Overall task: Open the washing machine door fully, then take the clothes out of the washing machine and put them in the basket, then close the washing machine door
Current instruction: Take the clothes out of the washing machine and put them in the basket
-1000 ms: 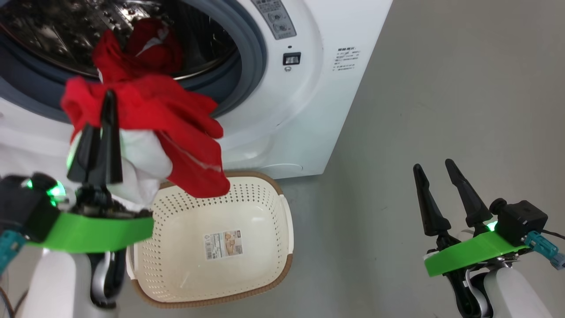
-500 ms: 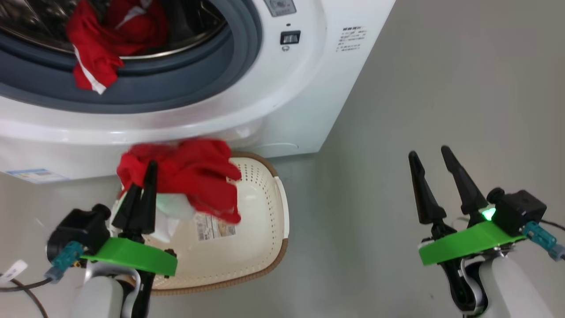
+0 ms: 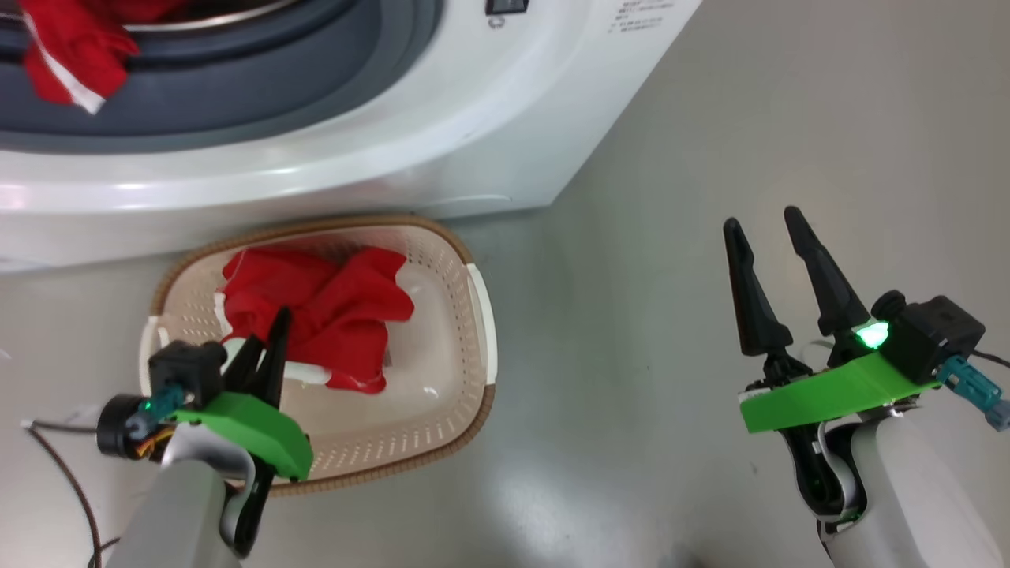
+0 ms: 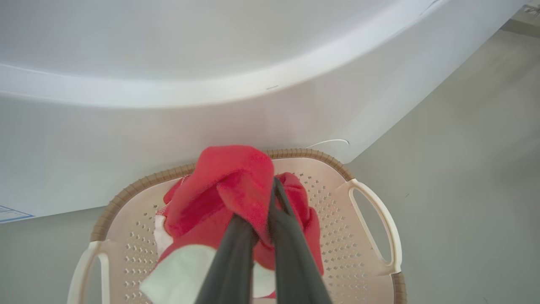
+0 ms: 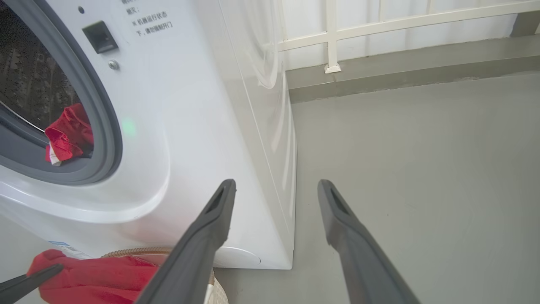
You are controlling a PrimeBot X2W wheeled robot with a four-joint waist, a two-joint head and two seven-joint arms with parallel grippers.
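A: Nearest, what are the two dark-fingered grippers doing?
B: The left gripper (image 3: 272, 331) is pinching a soft red-and-white garment (image 3: 316, 308) in the cream perforated plastic basket (image 3: 442, 260). The right gripper (image 3: 761, 218) is hovering wide open above the grey floor (image 3: 631, 394).
A: Beyond?
B: Another red garment (image 3: 67, 47) is lying on the grey rubber gasket (image 3: 237, 87) of the big white washing machine (image 3: 394, 150).

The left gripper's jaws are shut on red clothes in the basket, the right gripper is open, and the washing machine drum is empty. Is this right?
The drum is not empty: the head view shows a red garment lying at the mouth of the washing machine. The rest holds: the left gripper is shut on red clothes in the basket, and the right gripper is open.
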